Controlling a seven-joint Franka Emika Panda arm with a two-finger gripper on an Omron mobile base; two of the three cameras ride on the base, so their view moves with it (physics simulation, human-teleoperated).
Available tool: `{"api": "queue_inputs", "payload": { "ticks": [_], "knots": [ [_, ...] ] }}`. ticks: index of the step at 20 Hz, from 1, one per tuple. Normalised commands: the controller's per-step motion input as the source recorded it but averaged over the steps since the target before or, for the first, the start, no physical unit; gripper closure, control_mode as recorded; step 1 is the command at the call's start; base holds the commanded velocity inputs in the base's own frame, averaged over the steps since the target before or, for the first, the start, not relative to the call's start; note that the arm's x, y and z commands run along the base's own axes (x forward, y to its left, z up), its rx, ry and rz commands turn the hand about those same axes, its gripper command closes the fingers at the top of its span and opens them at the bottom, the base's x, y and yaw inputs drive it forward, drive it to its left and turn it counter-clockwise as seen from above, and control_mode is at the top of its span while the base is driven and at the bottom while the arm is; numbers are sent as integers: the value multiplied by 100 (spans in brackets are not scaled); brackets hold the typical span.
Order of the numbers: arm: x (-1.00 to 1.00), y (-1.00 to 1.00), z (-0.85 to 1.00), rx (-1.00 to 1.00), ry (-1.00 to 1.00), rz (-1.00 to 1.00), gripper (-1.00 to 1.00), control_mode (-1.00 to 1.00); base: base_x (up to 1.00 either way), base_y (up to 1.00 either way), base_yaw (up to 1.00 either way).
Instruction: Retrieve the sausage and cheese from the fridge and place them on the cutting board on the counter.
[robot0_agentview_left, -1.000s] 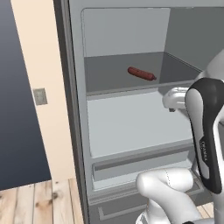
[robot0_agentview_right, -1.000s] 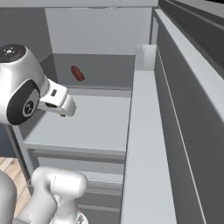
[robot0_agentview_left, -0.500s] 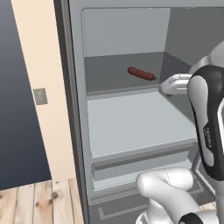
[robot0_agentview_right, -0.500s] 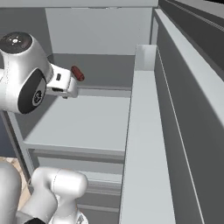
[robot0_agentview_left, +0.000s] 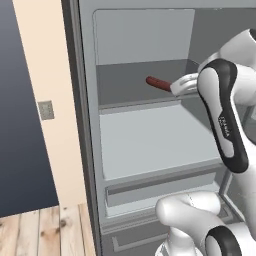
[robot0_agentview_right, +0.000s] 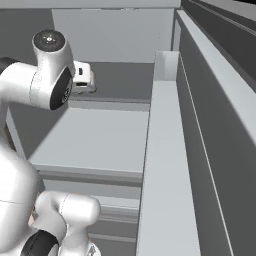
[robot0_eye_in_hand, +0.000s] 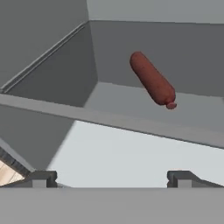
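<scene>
Left base view showed me the fridge (robot0_agentview_left: 145, 150) standing open, its pale grey interior taking up most of what I could see, with an upper shelf (robot0_agentview_left: 135, 87) and a lighter, wider shelf below it. The arm (robot0_agentview_left: 225, 125) reached in from the right toward that upper shelf. The sausage (robot0_eye_in_hand: 152, 78) lay on the upper shelf toward the back, slanted across the hand view, apart from everything else. The gripper (robot0_eye_in_hand: 111, 178) was spread wide with nothing between its fingertips, short of the shelf edge and not touching the sausage. I judged the task barely started: the sausage was not yet grasped, I could not make out the cheese anywhere, and carrying both to the cutting board on the counter was all left to do.
</scene>
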Motion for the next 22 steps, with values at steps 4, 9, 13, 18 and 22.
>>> {"api": "queue_inputs", "payload": {
  "ticks": [4, 9, 13, 18, 22],
  "knots": [
    [38, 0, 10, -12, -18, 0, -100, -100, 0, 0, 0],
    [63, 0, 0, -3, -1, 2, -100, -100, 0, 0, 0],
    [68, 0, 0, 0, 14, 2, -100, -100, 0, 0, 0],
    [66, 0, -5, 0, 13, 0, -100, -100, 0, 0, 0],
    [67, -5, -20, 0, 0, 0, -100, -100, 0, 0, 0]
  ]
}}
